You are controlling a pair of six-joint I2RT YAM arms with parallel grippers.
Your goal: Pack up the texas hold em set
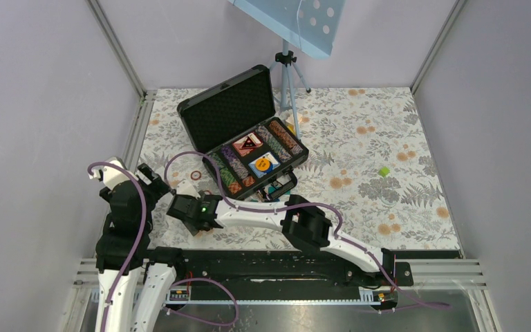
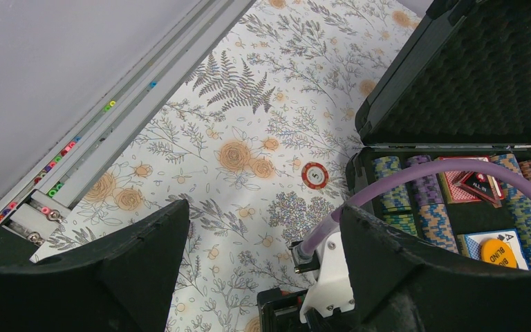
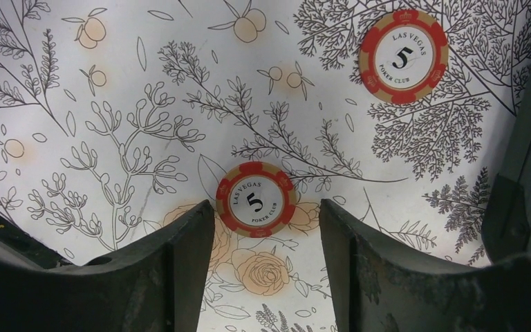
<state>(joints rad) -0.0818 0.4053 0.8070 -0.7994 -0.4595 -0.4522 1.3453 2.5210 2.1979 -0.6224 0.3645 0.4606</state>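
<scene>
The left gripper (image 2: 263, 211) hangs wide and empty. The step in hand looks like gathering loose chips. The right gripper (image 3: 264, 213), jaws apart, straddles a flat, glossy red-and-cream chip (image 3: 256, 199) on the floral tabletop (image 3: 76, 138). Next it must lower and pinch the thin rim. A second chip (image 3: 403, 55) lies ahead and rightward, and the open foam-lined case (image 1: 229, 111) sits farther right.

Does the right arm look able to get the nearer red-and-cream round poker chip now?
Probably yes: the red-and-cream round poker chip lies flat at the mouth of the open right hand, with nothing over it.
</scene>
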